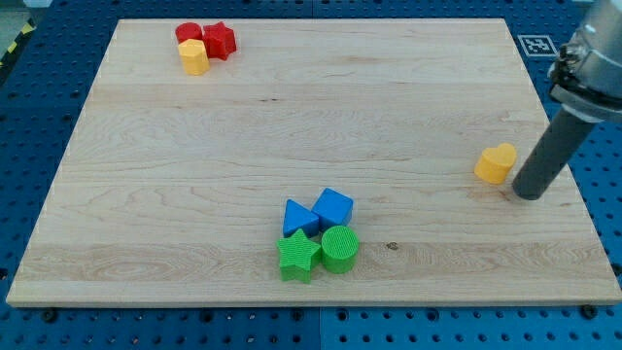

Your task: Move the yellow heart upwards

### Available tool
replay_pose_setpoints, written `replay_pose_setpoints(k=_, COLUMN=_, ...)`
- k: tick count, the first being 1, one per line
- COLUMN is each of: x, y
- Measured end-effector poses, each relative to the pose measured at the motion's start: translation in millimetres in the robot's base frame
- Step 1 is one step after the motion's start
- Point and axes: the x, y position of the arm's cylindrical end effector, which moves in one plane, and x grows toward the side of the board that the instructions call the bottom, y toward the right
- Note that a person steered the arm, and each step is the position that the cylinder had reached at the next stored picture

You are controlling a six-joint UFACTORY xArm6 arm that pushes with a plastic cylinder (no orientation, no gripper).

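Tip (528,193) beside glossy yellow heart (497,162).

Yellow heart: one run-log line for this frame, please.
yellow heart: view's right, off the clusters | my tip: just right of it, slightly lower, small gap | push upwards: not yet done

a pale wooden board (292,117) carries a yellow heart (497,162) near its right edge, a red cylinder (188,33), red star (220,40) and yellow hexagon (194,56) clustered at top left, and a blue triangle (298,218), blue cube (333,207), green star (298,256) and green cylinder (340,248) bunched at bottom centre.
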Motion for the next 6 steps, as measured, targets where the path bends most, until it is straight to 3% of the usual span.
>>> replay_pose_setpoints(k=2, x=-51.0, y=-26.6)
replay_pose_setpoints(k=4, x=-79.8, y=-11.3)
replay_pose_setpoints(k=6, x=-99.3, y=-77.7)
